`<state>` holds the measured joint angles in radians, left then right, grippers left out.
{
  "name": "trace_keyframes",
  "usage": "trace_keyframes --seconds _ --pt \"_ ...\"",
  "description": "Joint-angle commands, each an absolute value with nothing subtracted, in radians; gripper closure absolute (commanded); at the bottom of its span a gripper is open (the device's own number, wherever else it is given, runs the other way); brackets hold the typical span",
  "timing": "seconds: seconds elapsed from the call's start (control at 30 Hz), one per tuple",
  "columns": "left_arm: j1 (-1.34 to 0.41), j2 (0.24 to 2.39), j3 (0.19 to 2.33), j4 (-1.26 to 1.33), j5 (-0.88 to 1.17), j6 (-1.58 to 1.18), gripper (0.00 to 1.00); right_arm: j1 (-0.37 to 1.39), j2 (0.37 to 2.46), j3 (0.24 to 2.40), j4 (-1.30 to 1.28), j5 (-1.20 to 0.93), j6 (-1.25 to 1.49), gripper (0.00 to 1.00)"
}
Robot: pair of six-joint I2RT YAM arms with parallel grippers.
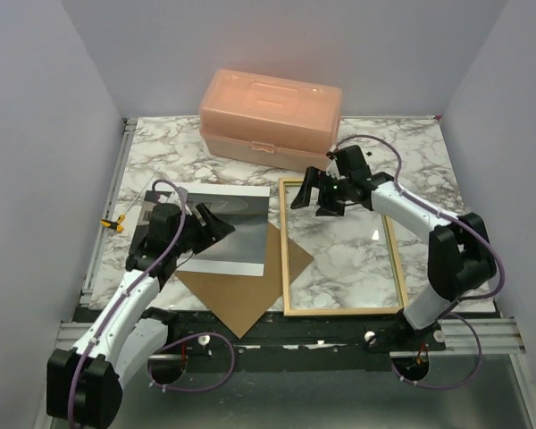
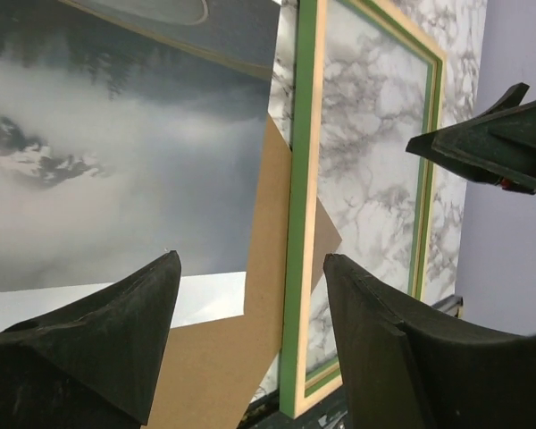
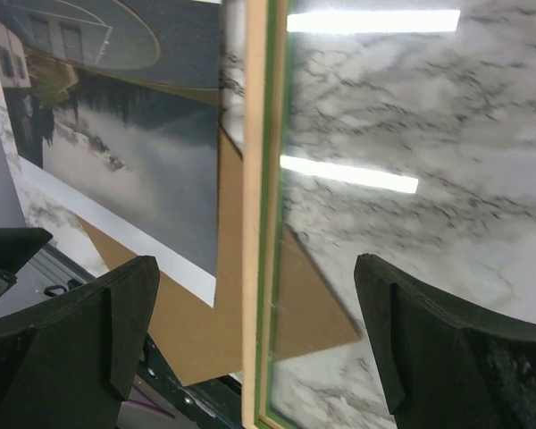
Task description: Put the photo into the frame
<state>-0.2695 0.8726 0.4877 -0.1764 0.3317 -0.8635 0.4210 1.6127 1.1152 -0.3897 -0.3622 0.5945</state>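
The photo (image 1: 216,246), a grey cloudy print with white borders, lies flat on the left of the table, its lower corner resting on the brown backing board (image 1: 241,290). My left gripper (image 1: 216,223) hovers over the photo, open and empty; the left wrist view shows the photo (image 2: 116,161) and the frame's green edge (image 2: 302,223) beyond its fingertips. The frame (image 1: 286,259) lies flat to the right, pale wood side up, overlapping the board's right corner. My right gripper (image 1: 311,202) hangs open above the frame's far left corner, straddling its left rail (image 3: 255,223) without touching.
A peach plastic box (image 1: 270,118) stands at the back centre. A small yellow item (image 1: 114,223) sits at the table's left edge. The frame's pane (image 3: 384,179) reflects the ceiling lights. Grey walls close in both sides.
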Motion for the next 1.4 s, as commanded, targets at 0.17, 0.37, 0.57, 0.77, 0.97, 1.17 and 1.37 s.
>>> trace_keyframes --seconds 0.17,0.37,0.57,0.77,0.97,1.17,1.37 --pt "-0.210 0.672 0.522 -0.421 0.234 -0.720 0.32 0.527 1.822 1.366 -0.354 -0.394 0.645 0.00" --pt "-0.211 0.580 0.607 -0.516 0.165 -0.620 0.28 0.564 1.916 1.457 -0.339 -0.401 0.680 0.00" --pt "-0.211 0.570 0.628 -0.527 0.181 -0.590 0.25 0.597 2.029 1.554 -0.360 -0.397 0.711 0.02" --pt "-0.210 0.583 0.588 -0.492 0.234 -0.639 0.25 0.619 2.111 1.630 -0.385 -0.362 0.731 0.04" --pt "-0.210 0.580 0.560 -0.460 0.281 -0.673 0.25 0.624 2.168 1.680 -0.427 -0.271 0.753 0.07" --pt "-0.210 0.582 0.567 -0.471 0.273 -0.663 0.25 0.630 2.202 1.715 -0.466 -0.199 0.756 0.08" --pt "-0.210 0.593 0.581 -0.488 0.257 -0.666 0.25 0.640 2.236 1.741 -0.491 -0.158 0.742 0.08"
